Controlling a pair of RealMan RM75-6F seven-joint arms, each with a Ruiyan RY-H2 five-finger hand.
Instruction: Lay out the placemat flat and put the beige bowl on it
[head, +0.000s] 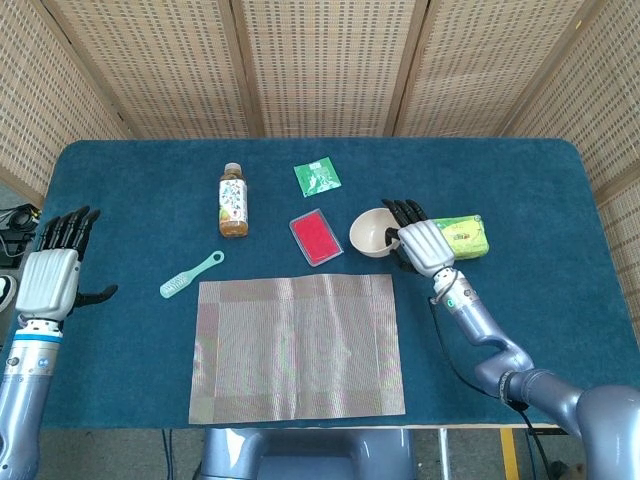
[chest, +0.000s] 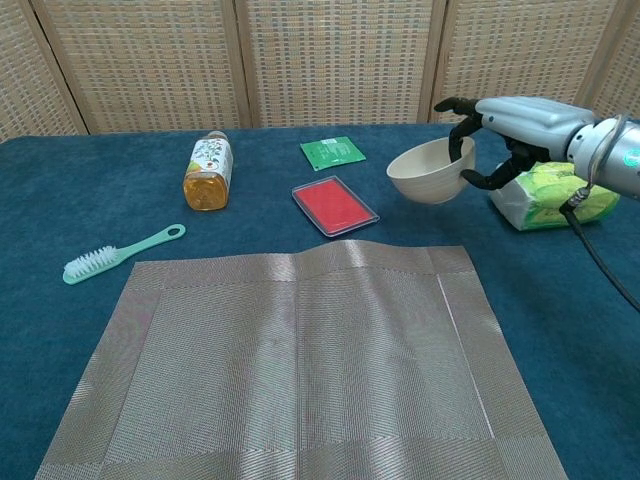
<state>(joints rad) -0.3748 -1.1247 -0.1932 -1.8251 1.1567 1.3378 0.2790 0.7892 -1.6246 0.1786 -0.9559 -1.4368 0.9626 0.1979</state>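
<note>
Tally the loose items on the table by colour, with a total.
Green: 3 (brush, sachet, yellow-green pack)
Red: 1 (tray)
Beige: 1 (bowl)
Grey: 1 (placemat)
Amber: 1 (bottle)
Total: 7

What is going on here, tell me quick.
The right hand grips the beige bowl by its rim and holds it lifted, tilted, above the table, beside the red tray. The placemat lies spread out flat with nothing on it yet. The left hand waits open at the table's edge, holding nothing.
</note>
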